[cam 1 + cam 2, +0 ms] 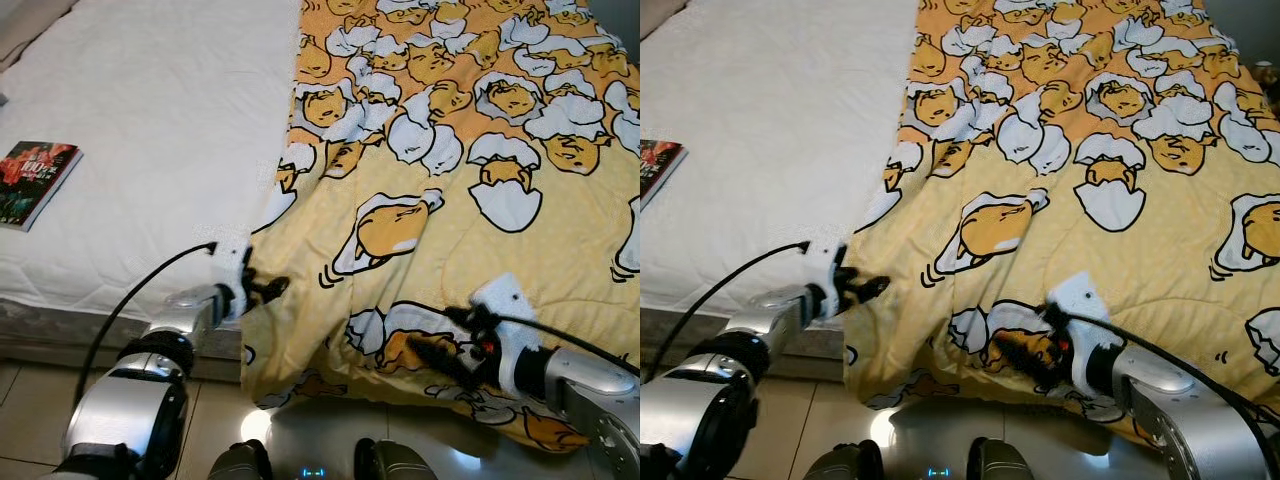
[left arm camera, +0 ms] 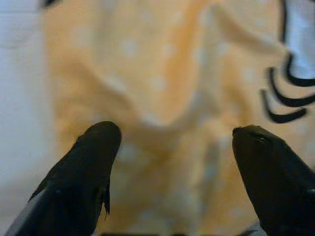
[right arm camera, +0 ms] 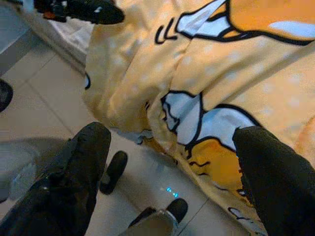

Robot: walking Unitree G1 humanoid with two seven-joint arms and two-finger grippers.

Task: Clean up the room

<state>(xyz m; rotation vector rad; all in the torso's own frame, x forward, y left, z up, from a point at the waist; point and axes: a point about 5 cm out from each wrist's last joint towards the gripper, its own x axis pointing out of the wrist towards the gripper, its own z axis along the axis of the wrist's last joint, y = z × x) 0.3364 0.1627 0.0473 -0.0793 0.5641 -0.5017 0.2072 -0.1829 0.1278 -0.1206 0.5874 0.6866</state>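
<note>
Both grippers (image 1: pixel 262 287) (image 1: pixel 432 352) open at blanket (image 1: pixel 450 200) edge

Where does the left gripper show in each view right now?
Left eye view: left gripper at the yellow blanket's near corner.
Right eye view: at the same corner.
Left wrist view: its fingers open over yellow fabric.
Right wrist view: top edge.
Shared landmark: blanket corner.

The dark-covered paperback book with red artwork (image 1: pixel 35 182) is cut by the right eye view's left edge, its cover lettering too small to read. The yellow cartoon-egg-print quilt (image 1: pixel 450 200) runs past the top and right edges, and is blurred in the left wrist view.
</note>
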